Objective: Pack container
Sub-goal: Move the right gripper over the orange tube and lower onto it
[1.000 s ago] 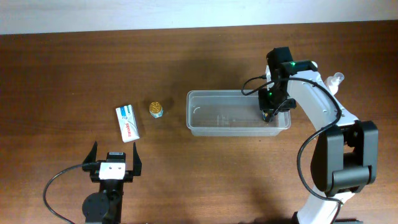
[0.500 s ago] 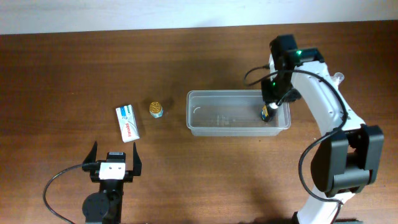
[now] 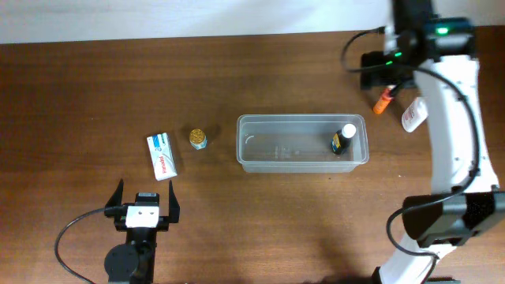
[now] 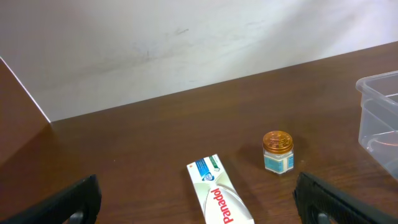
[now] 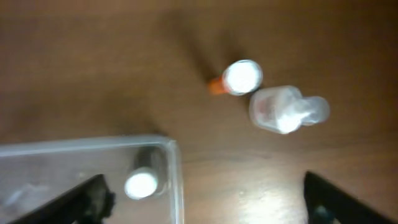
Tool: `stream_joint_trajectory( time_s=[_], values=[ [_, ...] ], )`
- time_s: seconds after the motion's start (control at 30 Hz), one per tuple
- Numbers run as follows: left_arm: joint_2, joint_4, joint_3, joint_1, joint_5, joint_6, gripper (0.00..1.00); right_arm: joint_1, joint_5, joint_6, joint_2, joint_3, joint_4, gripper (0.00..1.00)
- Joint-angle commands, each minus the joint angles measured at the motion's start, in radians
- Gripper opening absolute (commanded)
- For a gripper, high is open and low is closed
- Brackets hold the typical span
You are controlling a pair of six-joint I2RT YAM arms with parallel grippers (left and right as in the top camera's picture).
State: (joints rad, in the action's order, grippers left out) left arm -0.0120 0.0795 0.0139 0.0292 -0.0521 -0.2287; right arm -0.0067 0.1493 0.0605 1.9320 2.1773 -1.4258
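Right end effector (image 5: 202,205), spread and empty, hovers by the orange bottle (image 5: 236,78), seemingly the container's (image 5: 177,180) next item.

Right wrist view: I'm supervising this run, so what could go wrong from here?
The orange bottle and the clear bottle sit close together, so grasping one may knock the other. The dark bottle stands at the right end of the container; another item dropped there could tip it.
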Motion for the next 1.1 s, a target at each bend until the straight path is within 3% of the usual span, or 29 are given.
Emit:
stream_joint_trajectory(
  time_s=[0.0,0.1,0.3,0.53,0.93,1.07],
  values=[
    [0.006,0.001,-0.005,-0.007,0.011,-0.012,0.99,-0.087,-0.046,-0.040,-0.010,0.016,0.010,1.00],
    [0.006,0.001,-0.005,-0.007,0.011,-0.012,0.99,-0.127,-0.158,-0.138,-0.003,-0.002,0.028,1.00],
    [0.006,0.001,-0.005,-0.007,0.011,-0.012,1.00,-0.166,-0.180,-0.132,0.020,-0.016,0.080,1.00],
    [0.006,0.001,-0.005,-0.007,0.011,-0.012,1.00,-0.157,-0.210,-0.131,0.083,-0.018,0.169,0.90],
    [0.006,0.001,-0.005,-0.007,0.011,-0.012,0.99,-0.159,-0.193,-0.131,0.227,-0.018,0.206,0.89],
    [0.006,0.001,-0.005,-0.007,0.011,-0.012,0.99,-0.159,-0.191,-0.132,0.242,-0.018,0.215,0.83]
  ],
)
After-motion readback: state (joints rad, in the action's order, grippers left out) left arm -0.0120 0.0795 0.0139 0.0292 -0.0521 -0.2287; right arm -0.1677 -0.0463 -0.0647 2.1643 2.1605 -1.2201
